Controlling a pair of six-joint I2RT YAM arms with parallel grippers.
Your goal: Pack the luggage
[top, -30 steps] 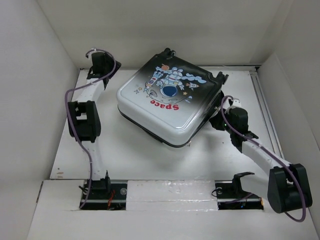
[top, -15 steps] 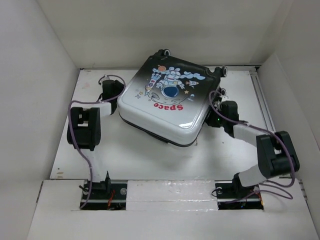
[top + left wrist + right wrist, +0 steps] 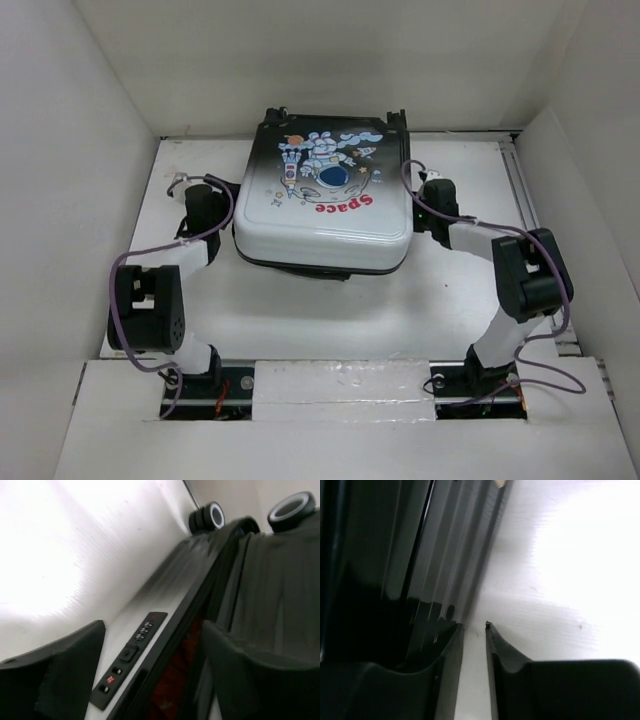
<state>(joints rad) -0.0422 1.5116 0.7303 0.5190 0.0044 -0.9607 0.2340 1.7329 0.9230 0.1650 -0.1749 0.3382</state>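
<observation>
Sitting between two arms — one luggage, two caster wheels visible.

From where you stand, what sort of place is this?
Probably a robot test cell: plain white walls box in a white table; bolted left arm and right arm flank a glossy black-and-white suitcase.

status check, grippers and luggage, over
Left gripper open at the lock side of the luggage. Right gripper barely open, empty, opposite side. Luggage not fully shut, something reddish in the gap.
</observation>
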